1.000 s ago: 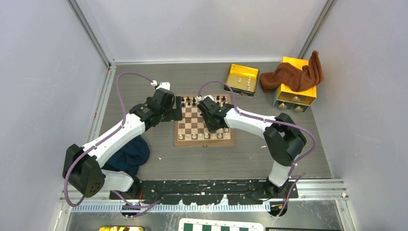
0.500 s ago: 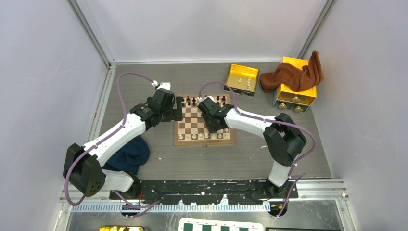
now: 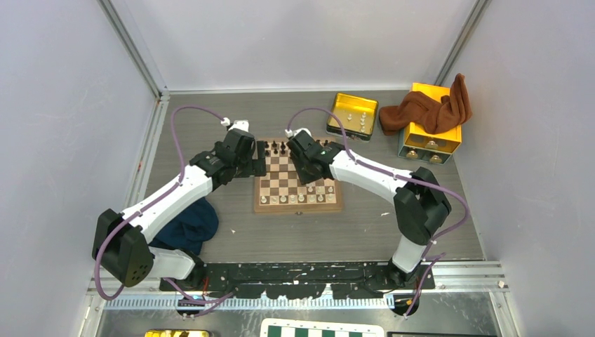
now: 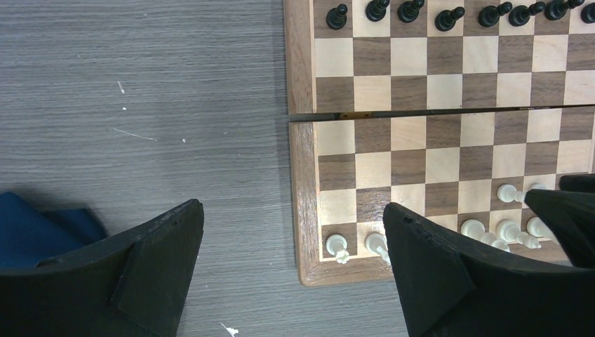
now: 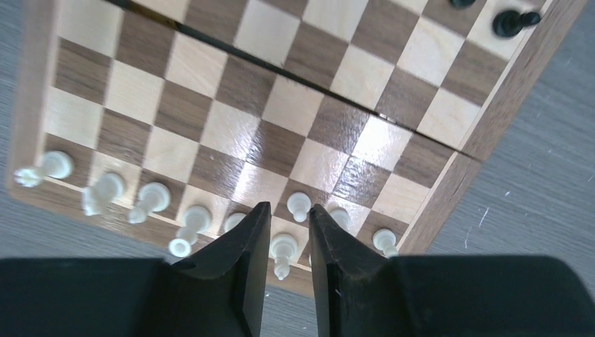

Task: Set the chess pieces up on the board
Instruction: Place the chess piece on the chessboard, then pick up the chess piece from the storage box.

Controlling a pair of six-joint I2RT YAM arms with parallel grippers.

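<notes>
The board (image 3: 298, 207) lies mid-table between my two arms. Dark chess pieces (image 4: 449, 14) line its far row, and white chess pieces (image 5: 151, 200) stand along its near rows. My right gripper (image 5: 289, 208) hovers above the near right squares with its fingers a narrow gap apart and nothing between them. A white pawn (image 5: 299, 203) stands on the board just past its tips. My left gripper (image 4: 293, 210) hangs wide open over the board's left edge, holding nothing. From the top camera, the left gripper (image 3: 257, 161) sits at the board's left edge and the right gripper (image 3: 307, 170) over its middle.
A yellow tin tray (image 3: 352, 112) holding a few white pieces sits at the back right. Beside it stands a yellow box (image 3: 429, 133) with a brown cloth (image 3: 428, 109) draped on it. A blue cloth (image 3: 191, 225) lies by the left arm. A green-and-white checkered board (image 3: 323, 328) shows at the bottom edge.
My right gripper has opened slightly and lifted above the near white rows. The left arm has not moved.
</notes>
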